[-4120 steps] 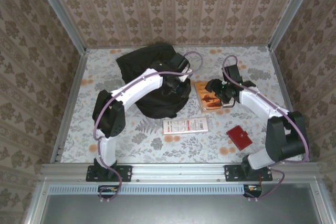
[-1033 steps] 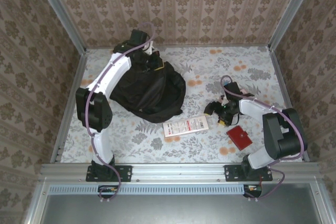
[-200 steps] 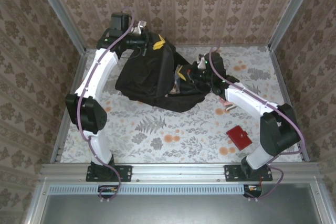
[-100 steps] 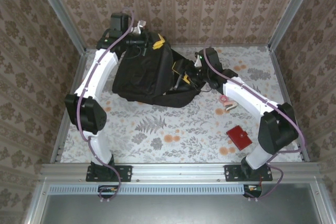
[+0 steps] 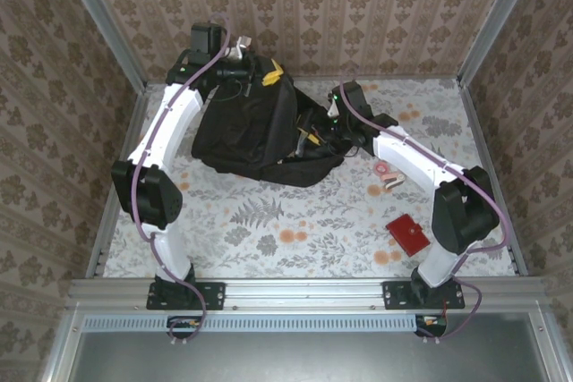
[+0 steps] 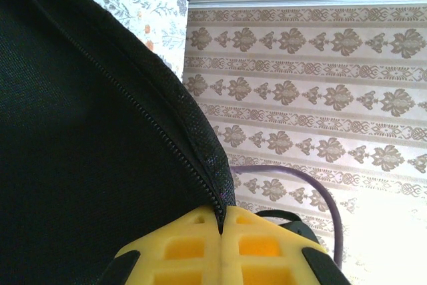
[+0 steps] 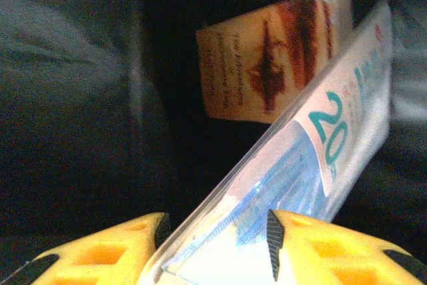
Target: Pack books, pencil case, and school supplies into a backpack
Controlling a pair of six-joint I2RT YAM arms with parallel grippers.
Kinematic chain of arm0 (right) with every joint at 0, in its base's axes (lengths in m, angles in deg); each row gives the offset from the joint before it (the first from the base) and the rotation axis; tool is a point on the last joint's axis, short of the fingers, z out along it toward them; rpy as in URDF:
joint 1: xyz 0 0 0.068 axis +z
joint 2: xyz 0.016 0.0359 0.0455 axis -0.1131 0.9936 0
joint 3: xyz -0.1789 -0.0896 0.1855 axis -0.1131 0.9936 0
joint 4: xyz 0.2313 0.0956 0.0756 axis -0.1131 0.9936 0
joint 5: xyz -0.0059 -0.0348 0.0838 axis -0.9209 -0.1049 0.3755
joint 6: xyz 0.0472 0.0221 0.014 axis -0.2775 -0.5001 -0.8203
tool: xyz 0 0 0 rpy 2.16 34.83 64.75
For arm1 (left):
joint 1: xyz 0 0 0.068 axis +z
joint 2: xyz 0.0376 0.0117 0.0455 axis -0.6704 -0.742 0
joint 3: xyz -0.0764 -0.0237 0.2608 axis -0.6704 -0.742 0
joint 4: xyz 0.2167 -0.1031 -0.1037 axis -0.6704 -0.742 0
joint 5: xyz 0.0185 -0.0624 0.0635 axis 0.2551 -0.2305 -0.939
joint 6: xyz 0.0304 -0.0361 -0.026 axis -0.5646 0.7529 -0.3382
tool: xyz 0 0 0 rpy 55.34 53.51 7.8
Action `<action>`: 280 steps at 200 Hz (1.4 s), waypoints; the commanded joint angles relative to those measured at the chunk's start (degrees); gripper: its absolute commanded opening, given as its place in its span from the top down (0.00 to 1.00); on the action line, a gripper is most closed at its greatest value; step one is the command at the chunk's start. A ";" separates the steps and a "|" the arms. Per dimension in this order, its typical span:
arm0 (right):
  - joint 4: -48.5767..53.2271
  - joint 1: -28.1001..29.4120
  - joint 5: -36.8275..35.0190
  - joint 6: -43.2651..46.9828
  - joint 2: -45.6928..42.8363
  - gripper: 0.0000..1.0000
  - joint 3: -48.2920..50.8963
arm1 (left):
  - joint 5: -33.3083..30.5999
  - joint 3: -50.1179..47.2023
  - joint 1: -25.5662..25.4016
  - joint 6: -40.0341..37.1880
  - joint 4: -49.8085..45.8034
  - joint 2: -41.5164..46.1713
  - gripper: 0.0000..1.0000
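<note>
The black backpack (image 5: 242,127) lies at the back left of the table with its mouth facing right. My left gripper (image 5: 270,72) holds its top edge up, and in the left wrist view it (image 6: 221,213) is shut on the zip seam of the backpack (image 6: 80,131). My right gripper (image 5: 311,136) is at the mouth. In the right wrist view its jaws (image 7: 215,231) stand apart, and a clear flat pack of rulers (image 7: 313,138) lies between them, slanting into the dark inside. The orange book (image 7: 267,65) stands deeper inside the backpack.
A red flat case (image 5: 409,233) lies on the table at the right front. A small pink and white item (image 5: 387,176) lies under my right forearm. Patterned walls and metal posts close in the table on three sides.
My right wrist has swung further left and back at the backpack's mouth, and its jaws have closed a little. The backpack's lower edge has shifted a little. My left arm has moved up.
</note>
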 commanded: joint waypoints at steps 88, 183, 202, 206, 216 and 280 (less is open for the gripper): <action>7.81 -1.21 -3.74 4.58 -7.72 0.99 7.42 | 3.58 2.61 0.11 -2.04 2.45 4.89 1.00; 23.20 -4.91 11.46 22.13 -9.43 1.00 -8.16 | 4.18 3.47 -0.28 -2.66 1.05 4.80 1.00; 19.70 -4.88 15.26 19.90 -5.31 1.00 -9.24 | 4.19 3.76 -0.83 -2.07 1.63 4.70 1.00; 18.49 -4.92 16.17 19.18 -4.19 1.00 -9.33 | 4.13 3.90 -0.93 -2.01 1.63 4.66 1.00; 15.77 -4.84 18.37 16.79 -1.67 1.00 -9.71 | 4.11 4.01 -1.12 -1.93 1.72 4.63 1.00; 6.20 2.54 16.02 8.66 18.22 0.78 -25.17 | 4.08 4.61 -3.29 -1.65 1.84 2.72 1.00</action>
